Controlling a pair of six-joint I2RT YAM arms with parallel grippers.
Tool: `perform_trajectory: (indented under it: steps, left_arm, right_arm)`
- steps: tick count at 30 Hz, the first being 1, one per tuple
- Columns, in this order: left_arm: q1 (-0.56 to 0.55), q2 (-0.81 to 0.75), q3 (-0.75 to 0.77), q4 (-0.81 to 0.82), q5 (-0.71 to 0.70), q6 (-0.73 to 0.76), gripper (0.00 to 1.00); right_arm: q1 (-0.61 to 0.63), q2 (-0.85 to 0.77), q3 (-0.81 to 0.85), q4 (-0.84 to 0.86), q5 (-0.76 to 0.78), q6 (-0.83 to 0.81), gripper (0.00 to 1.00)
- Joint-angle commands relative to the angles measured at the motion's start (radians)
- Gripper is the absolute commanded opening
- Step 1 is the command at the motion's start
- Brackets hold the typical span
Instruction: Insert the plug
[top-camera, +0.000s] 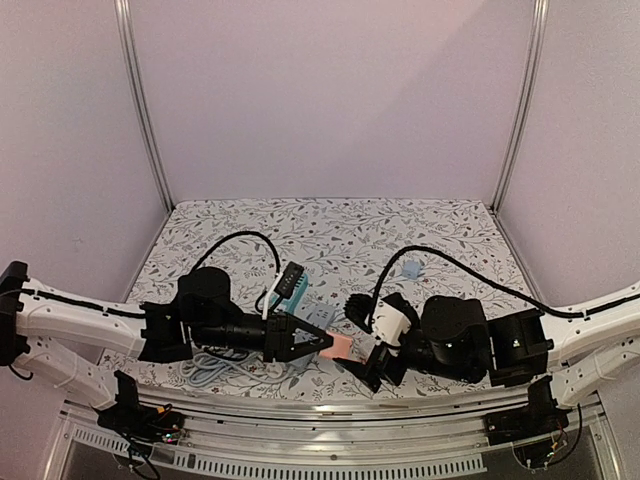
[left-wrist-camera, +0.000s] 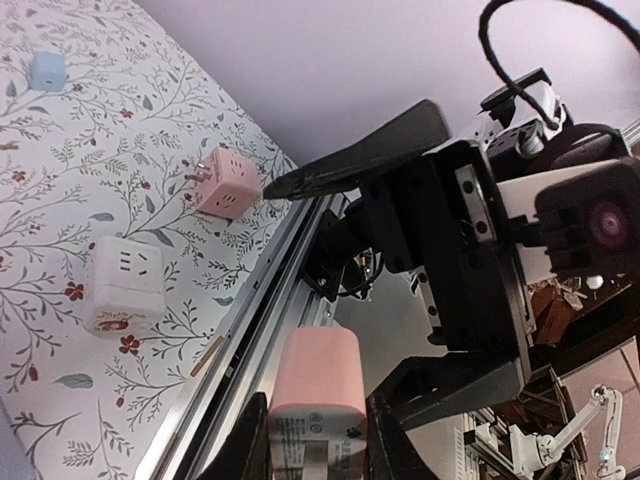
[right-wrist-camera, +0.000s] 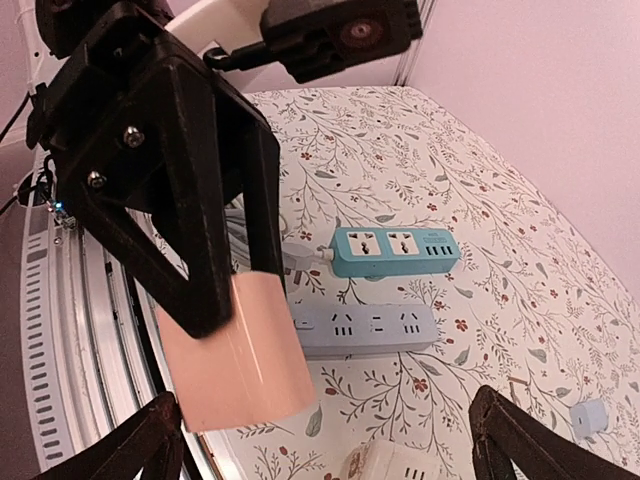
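My left gripper (top-camera: 322, 343) is shut on a pink plug (top-camera: 342, 347) and holds it above the table's near edge. The left wrist view shows the plug (left-wrist-camera: 315, 395) clamped between both fingers. My right gripper (top-camera: 370, 364) is open and faces it. In the right wrist view the plug (right-wrist-camera: 235, 355) hangs between my spread right fingers (right-wrist-camera: 150, 445), close to the left one and not touching. A grey-blue power strip (right-wrist-camera: 365, 330) and a teal power strip (right-wrist-camera: 392, 250) lie on the cloth beyond it.
A pink cube adapter (left-wrist-camera: 225, 183), a white cube adapter (left-wrist-camera: 120, 285) and a small blue cube (left-wrist-camera: 47, 72) lie on the floral cloth. The metal rail (left-wrist-camera: 245, 350) runs along the near edge. Black cables (top-camera: 240, 240) arc over the table.
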Motion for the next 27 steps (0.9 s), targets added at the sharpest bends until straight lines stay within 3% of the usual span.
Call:
perform_trajectory:
  steps: [1, 7, 11, 16, 21, 27]
  left_arm:
    - [-0.009, -0.097, -0.068, 0.114, 0.003, 0.068, 0.0]
    - [-0.009, -0.19, -0.15, 0.186, -0.008, 0.149, 0.0]
    - [-0.009, -0.189, -0.164, 0.263, 0.024, 0.141, 0.0]
    - [-0.01, -0.124, -0.172, 0.432, 0.076, 0.077, 0.0]
    - [-0.012, -0.044, -0.166, 0.536, 0.077, 0.027, 0.0]
    - [-0.013, 0.035, -0.151, 0.634, 0.094, -0.014, 0.0]
  right_arm:
    - [0.004, -0.093, -0.072, 0.031, 0.066, 0.217, 0.99]
    - [0.003, -0.243, -0.213, 0.148, -0.007, 0.483, 0.99]
    - [-0.021, -0.29, -0.26, 0.275, -0.172, 0.557, 0.99]
    - [-0.069, -0.233, -0.267, 0.458, -0.349, 0.623, 0.99]
    - [-0.076, -0.144, -0.203, 0.498, -0.41, 0.626, 0.95]
    - [-0.077, -0.093, -0.163, 0.521, -0.43, 0.625, 0.82]
